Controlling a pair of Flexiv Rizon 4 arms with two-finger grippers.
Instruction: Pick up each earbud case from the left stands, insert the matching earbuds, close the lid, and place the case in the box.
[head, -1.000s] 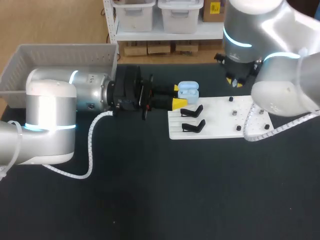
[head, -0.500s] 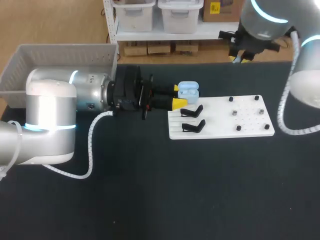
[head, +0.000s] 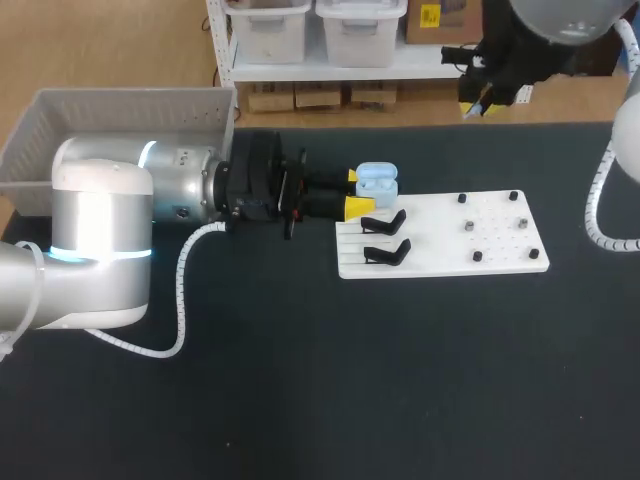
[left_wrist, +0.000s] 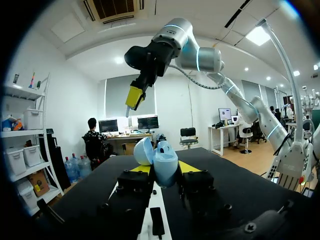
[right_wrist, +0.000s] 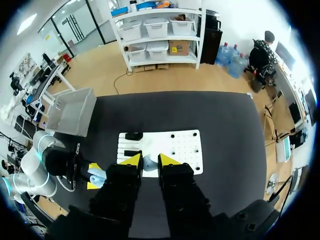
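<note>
My left gripper (head: 357, 192) lies level over the table, shut on an open light-blue earbud case (head: 376, 183) at the far-left corner of the white board (head: 500, 250). In the left wrist view the case (left_wrist: 162, 162) stands between the yellow tips with its lid up. My right gripper (head: 480, 100) hangs high past the board's far side. In its own view the right gripper (right_wrist: 149, 160) pinches a small pale earbud (right_wrist: 149, 163), with the board (right_wrist: 185, 150) far beneath. Two black stands (head: 385, 222) on the board are bare.
A grey open box (head: 100, 110) sits at the table's far left, behind my left arm. Small black and grey pegs (head: 468, 227) dot the board's right half. Dark tabletop spreads in front of the board.
My right arm has lifted off from above the board's right side and swung up and back. The left arm and the case have stayed put.
</note>
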